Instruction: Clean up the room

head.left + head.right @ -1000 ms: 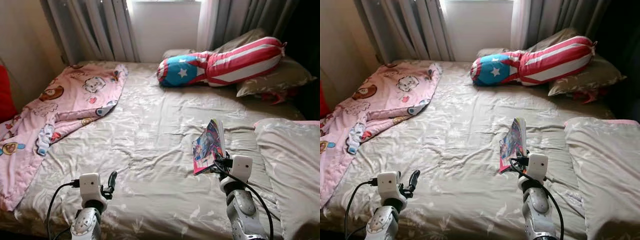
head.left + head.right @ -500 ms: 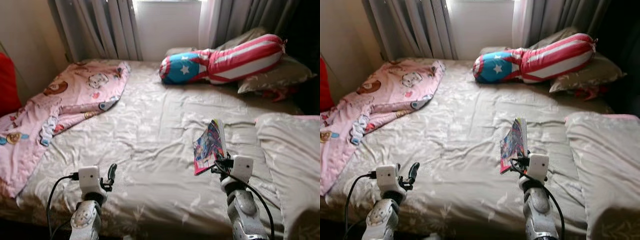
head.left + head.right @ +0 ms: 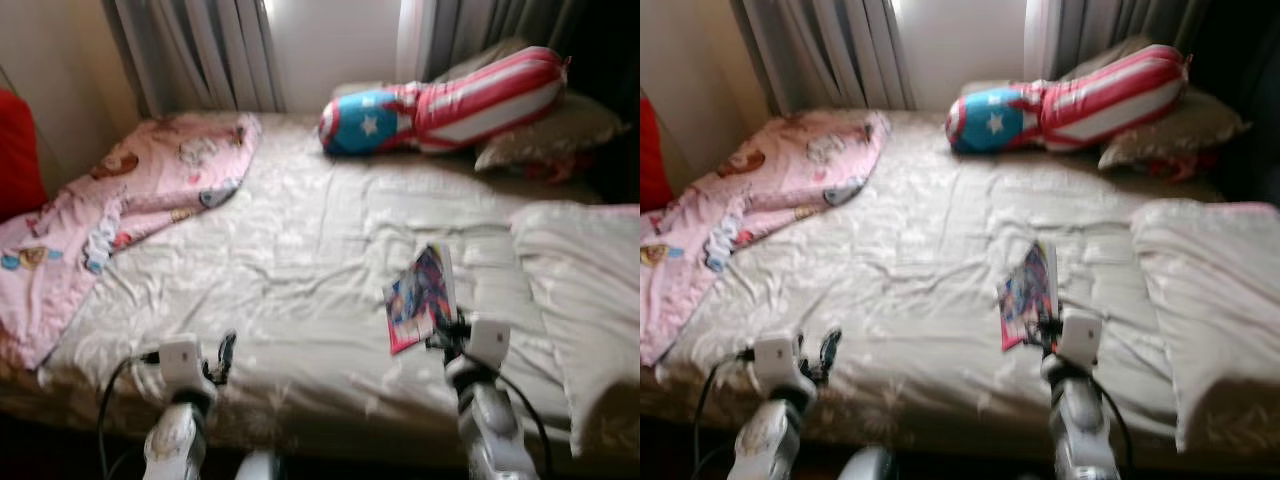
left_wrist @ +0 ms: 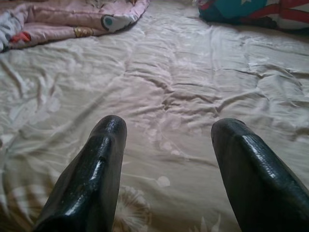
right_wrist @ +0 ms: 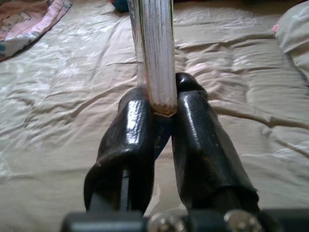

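Note:
A colourful book [image 3: 420, 297] stands on edge above the beige bed sheet [image 3: 300, 260], held up by my right gripper [image 3: 447, 328]. In the right wrist view its page block [image 5: 153, 53] is pinched between the two black fingers [image 5: 130, 145], so that gripper [image 5: 161, 113] is shut on it. My left gripper [image 3: 224, 356] hovers low over the near edge of the bed, and in the left wrist view its fingers [image 4: 91, 179] stand wide apart over bare sheet, open and empty [image 4: 166, 128].
A pink cartoon blanket [image 3: 130, 200] lies crumpled on the bed's left side. A red, white and blue bolster [image 3: 440, 100] and grey pillows [image 3: 550, 130] sit by the curtained window. Another pillow [image 3: 580, 300] lies at the right. A red object [image 3: 15, 150] is at far left.
The whole view has pulled back and blurred, showing more of the bed's near edge: the camera moved away. The book stays in my right gripper; the left stays open.

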{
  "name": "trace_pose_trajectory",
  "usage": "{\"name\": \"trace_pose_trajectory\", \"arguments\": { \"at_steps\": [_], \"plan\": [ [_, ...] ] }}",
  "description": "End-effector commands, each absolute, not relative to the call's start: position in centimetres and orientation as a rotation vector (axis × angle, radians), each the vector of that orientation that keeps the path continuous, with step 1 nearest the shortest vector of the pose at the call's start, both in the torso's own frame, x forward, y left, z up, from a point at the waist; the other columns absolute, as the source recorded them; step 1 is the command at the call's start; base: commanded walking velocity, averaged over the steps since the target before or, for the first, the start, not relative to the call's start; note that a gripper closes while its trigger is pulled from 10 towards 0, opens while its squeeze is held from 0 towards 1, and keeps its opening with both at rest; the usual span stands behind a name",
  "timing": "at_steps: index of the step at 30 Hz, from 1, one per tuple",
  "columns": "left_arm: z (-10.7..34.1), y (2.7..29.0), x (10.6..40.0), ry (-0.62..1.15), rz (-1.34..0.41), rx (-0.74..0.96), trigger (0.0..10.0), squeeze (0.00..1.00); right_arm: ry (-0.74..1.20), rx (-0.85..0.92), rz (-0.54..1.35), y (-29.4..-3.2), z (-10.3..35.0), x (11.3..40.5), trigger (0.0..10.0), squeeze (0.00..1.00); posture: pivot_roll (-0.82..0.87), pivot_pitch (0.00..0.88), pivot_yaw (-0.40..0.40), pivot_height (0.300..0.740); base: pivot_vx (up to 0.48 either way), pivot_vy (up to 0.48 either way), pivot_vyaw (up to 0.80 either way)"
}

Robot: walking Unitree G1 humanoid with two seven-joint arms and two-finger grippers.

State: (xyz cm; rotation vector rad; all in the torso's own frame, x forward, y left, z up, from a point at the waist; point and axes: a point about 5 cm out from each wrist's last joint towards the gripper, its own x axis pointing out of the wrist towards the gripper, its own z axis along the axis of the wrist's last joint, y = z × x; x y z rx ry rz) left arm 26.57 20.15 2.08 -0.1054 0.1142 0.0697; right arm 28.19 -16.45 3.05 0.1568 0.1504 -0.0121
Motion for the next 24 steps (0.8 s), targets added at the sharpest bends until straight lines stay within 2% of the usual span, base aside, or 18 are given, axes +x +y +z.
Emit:
{"name": "trace_pose_trajectory", "arguments": {
  "at_steps": [1,7,24],
  "plan": [
    [2.79,20.05,27.22,0.089,0.062,-0.11,10.0,0.0,0.08,0.153,-0.001,-16.35,4.48,29.01,10.0,0.0,-0.06,0.0,0.011,0.651,0.0,0.0,0.0],
    [2.99,19.99,27.33,0.085,0.059,-0.116,10.0,0.0,0.069,0.157,0.001,-16.27,4.7,29.12,10.0,0.0,-0.06,0.0,0.011,0.651,0.084,0.0,0.0],
    [3.19,19.94,27.41,0.077,0.054,-0.122,10.0,0.0,0.073,0.141,0.004,-16.32,4.68,29.15,10.0,0.0,-0.06,0.0,0.014,0.651,0.32,0.0,0.0]
  ]
}}
